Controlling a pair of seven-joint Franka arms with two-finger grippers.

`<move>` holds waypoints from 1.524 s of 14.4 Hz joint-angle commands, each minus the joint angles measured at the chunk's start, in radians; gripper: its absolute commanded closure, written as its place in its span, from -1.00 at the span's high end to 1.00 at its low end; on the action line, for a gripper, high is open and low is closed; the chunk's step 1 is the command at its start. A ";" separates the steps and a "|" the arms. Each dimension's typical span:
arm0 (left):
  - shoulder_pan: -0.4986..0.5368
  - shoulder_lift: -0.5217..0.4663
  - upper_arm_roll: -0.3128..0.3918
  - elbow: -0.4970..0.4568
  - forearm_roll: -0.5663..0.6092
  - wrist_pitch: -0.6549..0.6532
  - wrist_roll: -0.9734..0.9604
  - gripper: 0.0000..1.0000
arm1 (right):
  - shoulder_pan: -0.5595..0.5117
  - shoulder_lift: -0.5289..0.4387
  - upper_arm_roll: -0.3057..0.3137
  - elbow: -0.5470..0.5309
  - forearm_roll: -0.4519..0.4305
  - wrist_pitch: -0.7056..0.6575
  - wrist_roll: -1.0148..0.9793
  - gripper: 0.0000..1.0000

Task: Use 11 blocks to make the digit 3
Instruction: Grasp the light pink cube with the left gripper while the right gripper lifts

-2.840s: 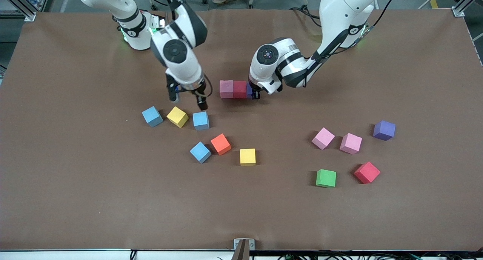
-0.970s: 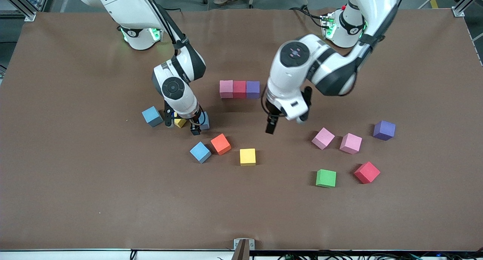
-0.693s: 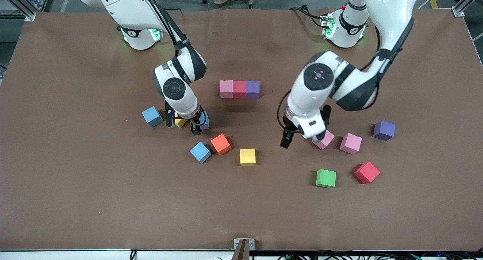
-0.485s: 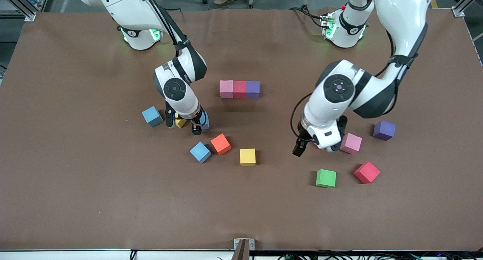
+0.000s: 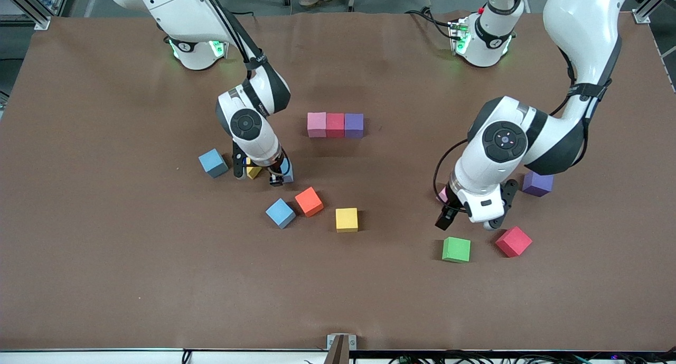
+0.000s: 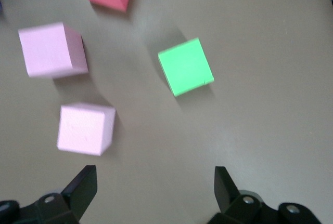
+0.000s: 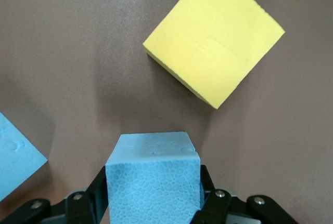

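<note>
Blue block between the right gripper's closing fingers.

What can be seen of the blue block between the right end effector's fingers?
The blue block is a matte foam cube with a pebbled top face. It sits upright on the brown table, with the right end effector down around it, a black finger at each of two opposite sides. A yellow block lies close beside it, apart. In the front view the arm mostly hides it.

Pink-red-purple row upper centre; right pincer down at a blue block; left pincer above green block.
</note>
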 commanded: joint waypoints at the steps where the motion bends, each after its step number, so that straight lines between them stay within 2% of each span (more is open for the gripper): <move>1: -0.001 -0.022 0.016 0.045 0.032 -0.074 0.124 0.99 | 0.003 0.007 0.003 0.011 -0.007 0.007 0.016 -0.22; 2: 0.005 -0.018 0.036 0.053 0.034 -0.076 0.211 0.99 | 0.003 0.007 0.003 0.011 -0.007 0.006 0.011 -0.51; 4: 0.011 0.002 0.056 0.056 0.028 -0.074 0.434 0.99 | 0.026 0.007 0.005 0.019 -0.017 0.004 -0.024 -0.88; 8: 0.010 0.099 0.110 0.130 0.013 -0.074 0.776 0.99 | 0.046 0.004 0.006 0.039 -0.016 -0.011 -0.205 -0.99; 11: -0.004 0.101 0.112 0.102 -0.009 -0.077 0.601 1.00 | 0.060 -0.001 0.006 0.065 -0.017 -0.011 -0.321 -0.99; 15: -0.007 0.091 0.105 -0.010 0.002 -0.059 0.261 1.00 | 0.087 0.004 0.005 0.097 -0.019 -0.011 -0.545 -0.99; 19: 0.014 0.022 0.104 -0.214 -0.007 0.094 0.175 1.00 | 0.123 0.004 0.005 0.110 -0.063 -0.016 -0.849 -0.99; 22: 0.060 0.019 0.069 -0.255 -0.038 0.113 0.170 1.00 | 0.135 0.004 0.005 0.110 -0.082 -0.067 -1.053 -0.99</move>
